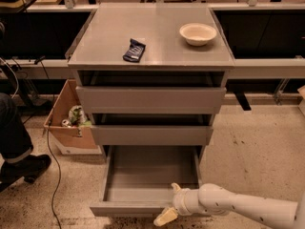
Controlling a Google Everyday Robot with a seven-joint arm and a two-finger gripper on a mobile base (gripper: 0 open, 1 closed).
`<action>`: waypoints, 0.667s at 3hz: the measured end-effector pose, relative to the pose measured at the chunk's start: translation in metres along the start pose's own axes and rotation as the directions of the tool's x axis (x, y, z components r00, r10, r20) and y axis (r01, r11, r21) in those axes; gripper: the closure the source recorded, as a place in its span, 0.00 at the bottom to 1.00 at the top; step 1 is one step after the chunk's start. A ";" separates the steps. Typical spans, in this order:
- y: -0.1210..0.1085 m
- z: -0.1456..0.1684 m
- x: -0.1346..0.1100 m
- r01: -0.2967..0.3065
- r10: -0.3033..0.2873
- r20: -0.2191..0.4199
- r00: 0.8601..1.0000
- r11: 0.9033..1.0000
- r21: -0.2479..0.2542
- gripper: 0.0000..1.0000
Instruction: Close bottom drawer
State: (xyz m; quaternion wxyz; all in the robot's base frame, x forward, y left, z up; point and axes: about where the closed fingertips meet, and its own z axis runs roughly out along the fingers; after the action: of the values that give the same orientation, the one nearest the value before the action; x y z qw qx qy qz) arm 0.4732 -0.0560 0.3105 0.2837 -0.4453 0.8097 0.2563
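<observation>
The bottom drawer is the lowest of three grey drawers in the cabinet. It is pulled far out, and its empty inside shows. My gripper is at the right part of the drawer's front panel, on the end of my white arm, which comes in from the lower right. The gripper is open. One pale fingertip is above the front's top edge and the other fingertip is below and in front of it. I cannot tell whether they touch the panel.
The top drawer and the middle drawer stick out a little. A white bowl and a dark packet lie on the cabinet top. A cardboard box, a person's leg and shoe and a floor cable are on the left.
</observation>
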 end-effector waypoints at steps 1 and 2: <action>-0.016 0.035 0.025 -0.011 0.011 0.021 1.000 1.000 0.015 0.00; -0.040 0.080 0.049 -0.033 0.032 0.039 0.999 0.999 0.030 0.00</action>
State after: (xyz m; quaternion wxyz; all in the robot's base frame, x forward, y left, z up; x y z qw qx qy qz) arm 0.5048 -0.0498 0.2142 0.3018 -0.4227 0.8149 0.2571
